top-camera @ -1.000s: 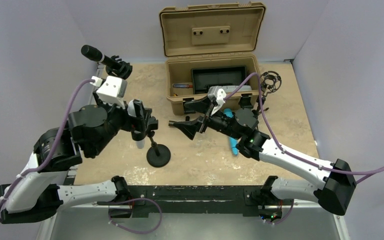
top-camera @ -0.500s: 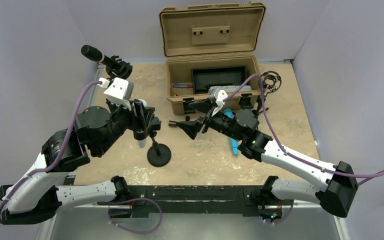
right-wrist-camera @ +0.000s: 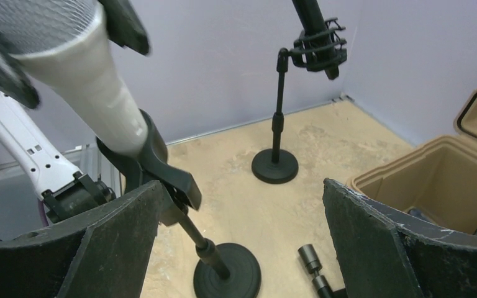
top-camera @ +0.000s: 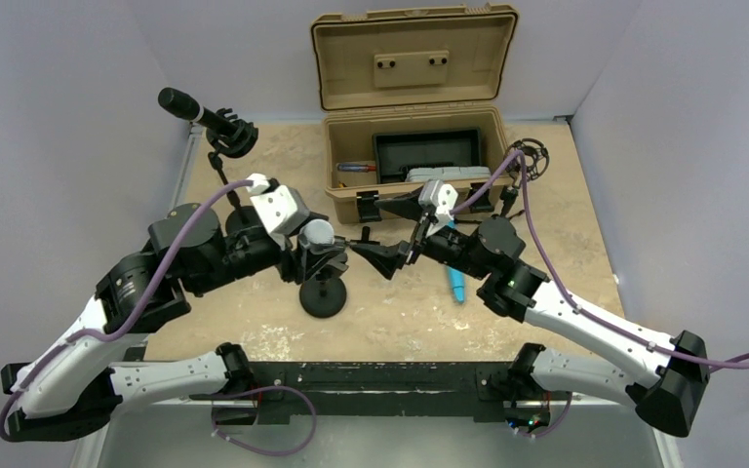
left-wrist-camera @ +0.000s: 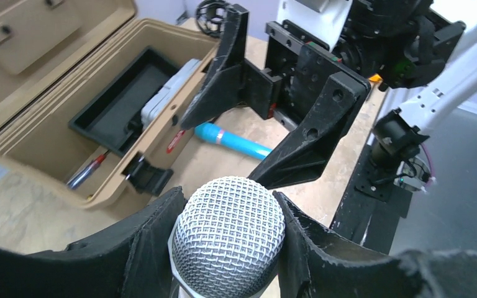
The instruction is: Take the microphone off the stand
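A second black microphone (top-camera: 193, 107) stands on its own stand at the counter's (top-camera: 400, 312) back left. At mid-counter the left gripper (top-camera: 324, 252) is clamped on the mesh head of the microphone (left-wrist-camera: 228, 239), which sits tilted in the stand's (right-wrist-camera: 230, 279) clip. Just to its right the right gripper (top-camera: 376, 252) faces it, fingers wide apart. An open tan case (top-camera: 414, 68) stands behind, and a blue tube (top-camera: 455, 285) lies under the right arm.

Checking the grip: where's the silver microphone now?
Just left of centre in the top view: microphone on its stand, head clamped in the left gripper.
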